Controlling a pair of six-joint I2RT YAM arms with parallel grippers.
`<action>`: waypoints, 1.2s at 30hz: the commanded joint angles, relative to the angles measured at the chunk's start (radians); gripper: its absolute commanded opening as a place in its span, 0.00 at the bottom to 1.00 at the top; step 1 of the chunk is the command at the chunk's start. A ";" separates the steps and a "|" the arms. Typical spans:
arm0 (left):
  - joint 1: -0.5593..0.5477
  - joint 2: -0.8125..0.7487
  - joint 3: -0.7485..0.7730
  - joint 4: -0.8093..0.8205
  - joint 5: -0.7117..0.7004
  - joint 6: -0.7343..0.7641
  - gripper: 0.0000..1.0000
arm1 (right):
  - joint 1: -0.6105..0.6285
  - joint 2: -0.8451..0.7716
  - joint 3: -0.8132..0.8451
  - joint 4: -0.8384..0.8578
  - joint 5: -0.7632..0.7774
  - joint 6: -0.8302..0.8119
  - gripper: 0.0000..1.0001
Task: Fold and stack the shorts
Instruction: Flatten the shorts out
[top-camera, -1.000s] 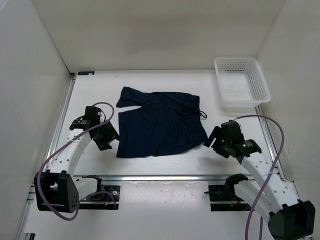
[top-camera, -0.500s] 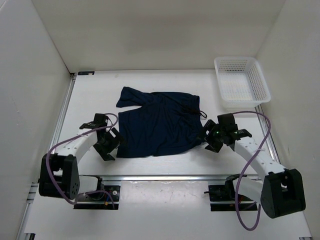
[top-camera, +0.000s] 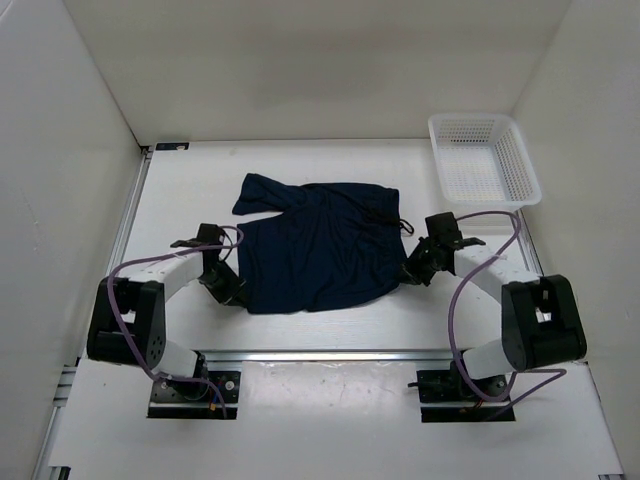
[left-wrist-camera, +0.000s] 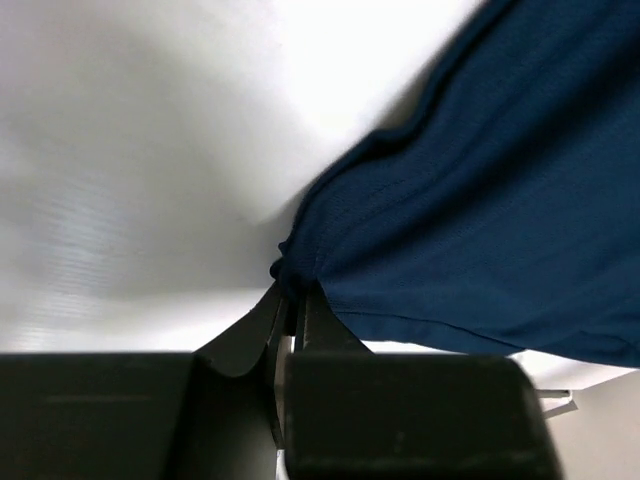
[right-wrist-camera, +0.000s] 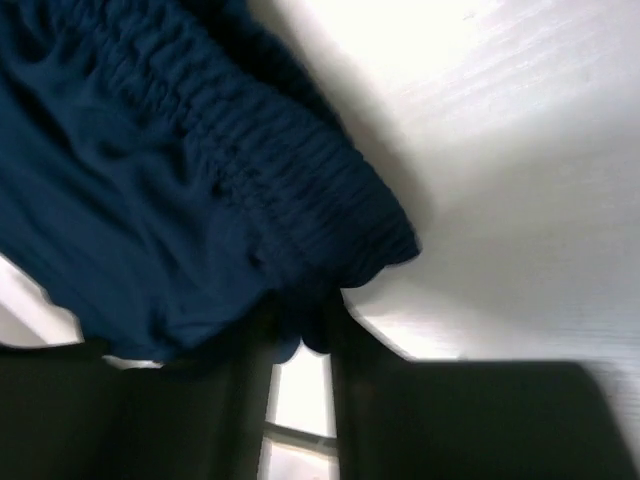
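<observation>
Left gripper (top-camera: 232, 291): clenched. In the left wrist view its fingers (left-wrist-camera: 245, 335) pinch the near left corner of the shorts (left-wrist-camera: 480, 200), the fabric puckered to a small knot right at the tips.

Right gripper (top-camera: 411, 275): drawn in on the near right corner of the shorts (top-camera: 320, 250). In the right wrist view the gathered waistband (right-wrist-camera: 300, 170) drops between the two fingers, which press it from either side; a thin strip of light shows below the cloth.

Shorts: dark navy, spread flat on the white table (top-camera: 190, 190), roughly mid-table between the two grippers. Waistband edge to the right, leg openings to the left, with one leg reaching out toward the far left. A thin drawstring end lies just off the far right corner.

Left arm (top-camera: 165, 272): stretched low over the table, running rightward from its base to the shorts' corner, a purple cable looped above it.

Right arm (top-camera: 480, 265): likewise low and extended, running leftward to the waistband corner, with its own cable arched over it.

White mesh basket (top-camera: 484, 170): far right of the table, well apart from the shorts.

Change from one second ago: both grippers then stood spread and clear of the shorts, one off each near corner, arms bent higher. Both have since come down and inward onto the corners and closed. The shorts lie much as before, the near left corner drawn slightly in.
</observation>
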 joint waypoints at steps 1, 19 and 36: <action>-0.003 -0.008 0.068 0.028 -0.011 0.023 0.11 | -0.004 0.024 0.066 0.043 0.022 0.003 0.12; 0.118 -0.016 0.959 -0.311 -0.025 0.201 0.11 | -0.005 -0.121 0.539 -0.066 0.170 -0.247 0.00; 0.014 -0.352 0.110 -0.095 -0.014 0.078 0.11 | 0.004 -0.553 -0.248 -0.113 0.011 0.114 0.80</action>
